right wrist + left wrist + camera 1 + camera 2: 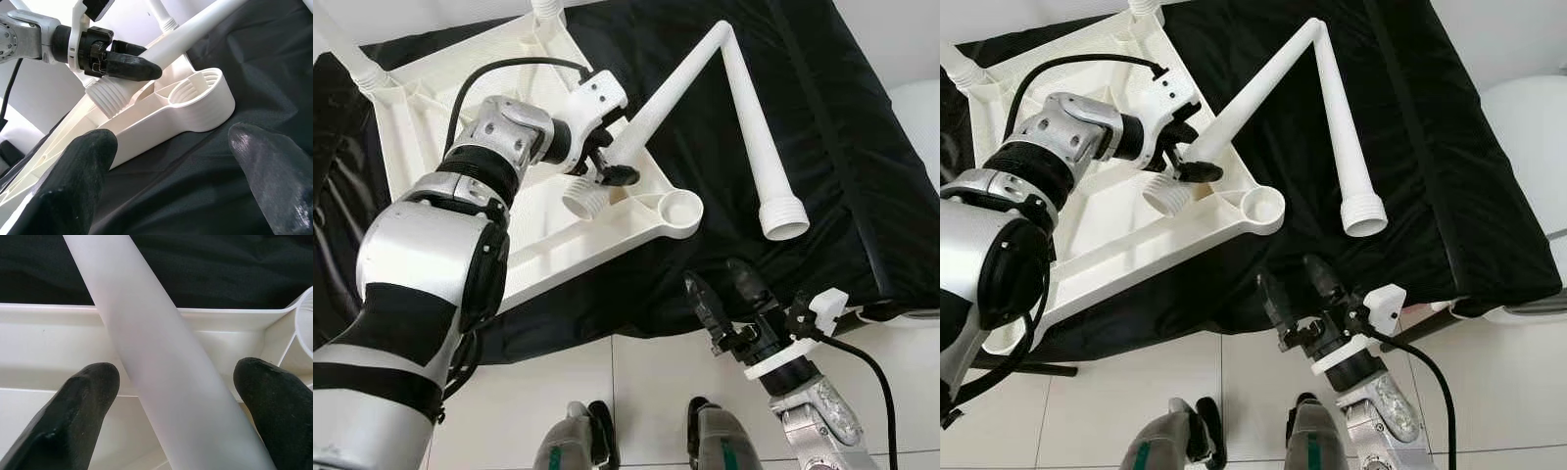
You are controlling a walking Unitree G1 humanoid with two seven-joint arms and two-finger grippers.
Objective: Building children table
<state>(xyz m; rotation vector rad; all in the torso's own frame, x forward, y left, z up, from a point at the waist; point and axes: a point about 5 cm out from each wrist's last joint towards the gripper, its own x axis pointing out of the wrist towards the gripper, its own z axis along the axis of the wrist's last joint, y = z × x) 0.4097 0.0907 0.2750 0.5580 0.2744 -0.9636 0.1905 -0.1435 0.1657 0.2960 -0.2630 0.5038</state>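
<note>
A black cloth (822, 127) covers a low surface that stands on a pale tiled floor (607, 392). On the cloth lies a white plastic table top (440, 127), turned underside up so its ribs and corner sockets show.

The corner socket (678, 209) nearest the robot is an open round cup, and everything else sits around it. Just beside this socket, toward the middle of the table top, the left claw (605, 166) is open around a white leg (651, 113) near its threaded end (587, 196). In the left wrist view the leg passes between the two black fingers (80, 396), which sit close on either side of it. The leg slants up and away from the socket across the cloth, its threaded end resting low over the table top's inner ribs.

A second leg (759, 137) lies on the cloth on the far side of the socket from the left claw. Its far tip meets the tip of the first leg, and its threaded open end (784, 217) points toward the robot.

The right claw (724, 294) hovers at the near edge of the cloth, a little nearer the robot than the socket, fingers spread wide and holding nothing. In the right wrist view the socket lies between its fingers (73, 181), further off.

Two more legs already stand in the far corners of the table top (357, 59).
</note>
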